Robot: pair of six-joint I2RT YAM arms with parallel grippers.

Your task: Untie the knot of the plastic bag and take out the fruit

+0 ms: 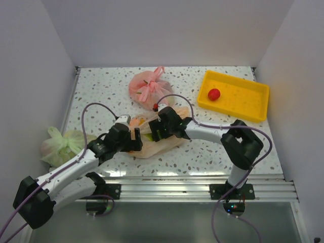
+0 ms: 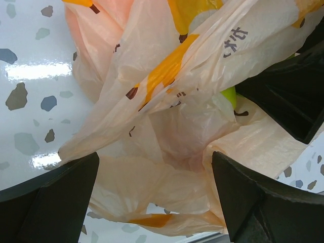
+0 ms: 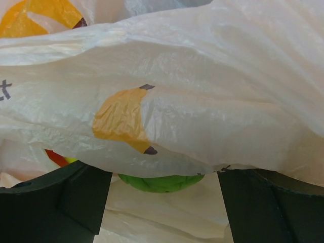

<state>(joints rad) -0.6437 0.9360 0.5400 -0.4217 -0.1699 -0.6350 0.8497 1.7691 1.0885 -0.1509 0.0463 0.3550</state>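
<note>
Fruit (image 1: 214,94) in tray (image 1: 239,97), behind plastic bag (image 1: 158,147)

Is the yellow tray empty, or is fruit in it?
Not empty: one red fruit lies in the tray.

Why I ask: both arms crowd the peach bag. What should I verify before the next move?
1. Left hand open, bag film in front of it, nothing pinched: ok.
2. Right hand open at the plastic bag: ok.
3. Knot undone: cannot tell, arms and folds hide it.
4. All fruit out: not ok. A green fruit shows under the film; only one red fruit lies in the yellow tray.
5. Pink bag apart from both hands: ok.
</note>
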